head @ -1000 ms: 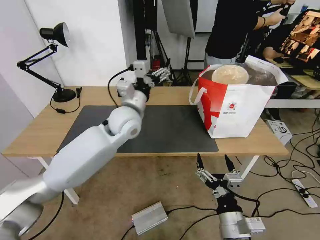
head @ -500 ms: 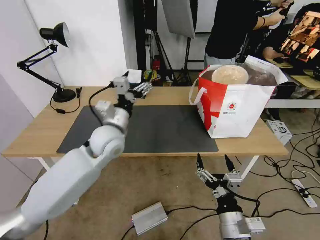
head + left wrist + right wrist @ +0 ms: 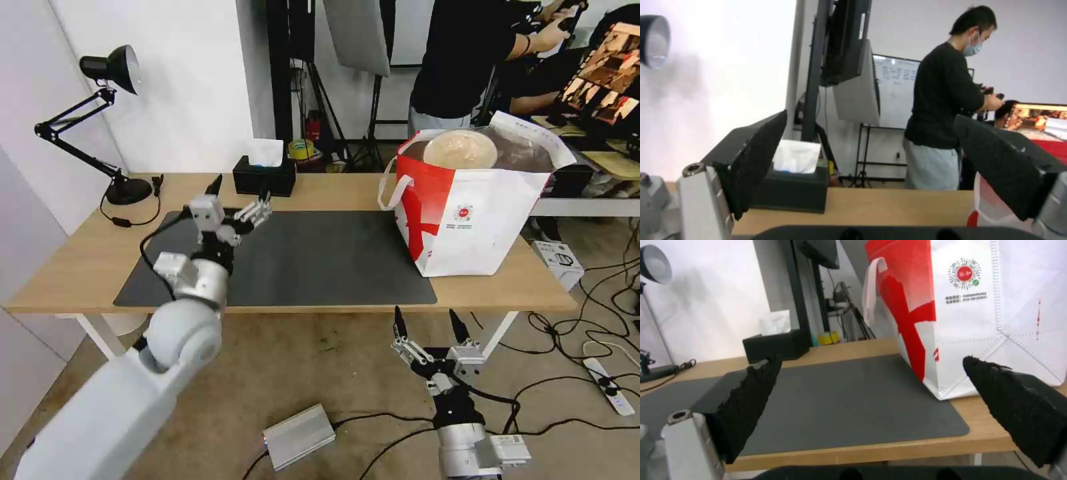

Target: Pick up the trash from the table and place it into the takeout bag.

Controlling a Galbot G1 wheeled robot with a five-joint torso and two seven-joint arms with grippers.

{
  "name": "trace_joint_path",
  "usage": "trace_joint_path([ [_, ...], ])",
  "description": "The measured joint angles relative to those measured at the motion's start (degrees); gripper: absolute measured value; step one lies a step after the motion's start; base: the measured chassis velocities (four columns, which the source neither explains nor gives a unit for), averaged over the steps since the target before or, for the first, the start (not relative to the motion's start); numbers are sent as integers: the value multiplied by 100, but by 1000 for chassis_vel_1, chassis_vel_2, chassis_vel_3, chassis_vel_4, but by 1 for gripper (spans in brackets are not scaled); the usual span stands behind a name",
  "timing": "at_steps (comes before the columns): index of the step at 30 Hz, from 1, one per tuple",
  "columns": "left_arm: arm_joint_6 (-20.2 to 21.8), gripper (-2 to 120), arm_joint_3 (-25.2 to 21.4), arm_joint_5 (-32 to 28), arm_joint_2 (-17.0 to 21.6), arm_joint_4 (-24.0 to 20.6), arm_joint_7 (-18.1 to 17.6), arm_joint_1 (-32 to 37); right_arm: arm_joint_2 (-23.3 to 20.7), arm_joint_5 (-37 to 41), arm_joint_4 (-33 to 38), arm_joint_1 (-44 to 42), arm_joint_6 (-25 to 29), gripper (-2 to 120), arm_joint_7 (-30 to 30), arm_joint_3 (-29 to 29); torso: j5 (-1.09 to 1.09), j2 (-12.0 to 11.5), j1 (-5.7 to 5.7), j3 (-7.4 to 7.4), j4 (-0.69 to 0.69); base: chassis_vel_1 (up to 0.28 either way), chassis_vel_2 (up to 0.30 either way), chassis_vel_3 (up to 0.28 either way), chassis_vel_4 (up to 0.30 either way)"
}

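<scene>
The white and red takeout bag (image 3: 480, 213) stands on the right end of the table (image 3: 80, 247), beside the dark grey mat (image 3: 320, 253). A beige shallow bowl (image 3: 460, 148) of trash lies in its open top. My left gripper (image 3: 240, 192) hovers open and empty over the mat's back left part, well to the left of the bag. In the left wrist view its fingers (image 3: 758, 156) frame the tissue box (image 3: 793, 190). My right gripper (image 3: 427, 321) hangs open and empty in front of the table's front edge, above table height, and its wrist view faces the bag (image 3: 996, 306).
A black tissue box (image 3: 263, 175) sits at the table's back edge and a black desk lamp (image 3: 110, 67) at the back left. A silver box (image 3: 299, 437), cables and a power strip lie on the floor. A person stands behind the bag.
My left arm has drawn back from the far middle of the table toward the left and lower, uncovering the tissue box. The bag and the right arm have not moved.
</scene>
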Motion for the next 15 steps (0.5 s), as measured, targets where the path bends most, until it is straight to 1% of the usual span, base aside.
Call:
trace_joint_path([
  [2, -70, 100, -142, 399, -225, -125, 43, 448, 0, 0, 0, 0, 0, 100, 0, 0, 0, 0, 0, 0, 0, 0, 0, 0, 0],
  [3, -70, 100, -142, 399, -225, -125, 43, 448, 0, 0, 0, 0, 0, 100, 0, 0, 0, 0, 0, 0, 0, 0, 0, 0, 0],
  [5, -158, 100, -374, 954, -531, -390, 150, 1091, 0, 0, 0, 0, 0, 100, 0, 0, 0, 0, 0, 0, 0, 0, 0, 0, 0],
  [6, -187, 100, -427, 1051, -576, -456, 170, 1232, 0, 0, 0, 0, 0, 100, 1, 0, 1, 0, 0, 0, 0, 0, 0, 0, 0],
  [7, -187, 100, -427, 1051, -576, -456, 170, 1232, 0, 0, 0, 0, 0, 100, 1, 0, 1, 0, 0, 0, 0, 0, 0, 0, 0],
  [10, -335, 100, -632, 1414, -735, -594, 263, 1783, 0, 0, 0, 0, 0, 100, 0, 0, 1, 0, -1, 0, 0, 0, 0, 0, 0],
  [11, -335, 100, -632, 1414, -735, -594, 263, 1783, 0, 0, 0, 0, 0, 100, 0, 0, 1, 0, -1, 0, 0, 0, 0, 0, 0],
  [15, -520, 100, -873, 1792, -1023, -698, 339, 2392, 0, 0, 0, 0, 0, 100, 1, 0, 0, 0, -1, 0, 0, 0, 0, 0, 0],
])
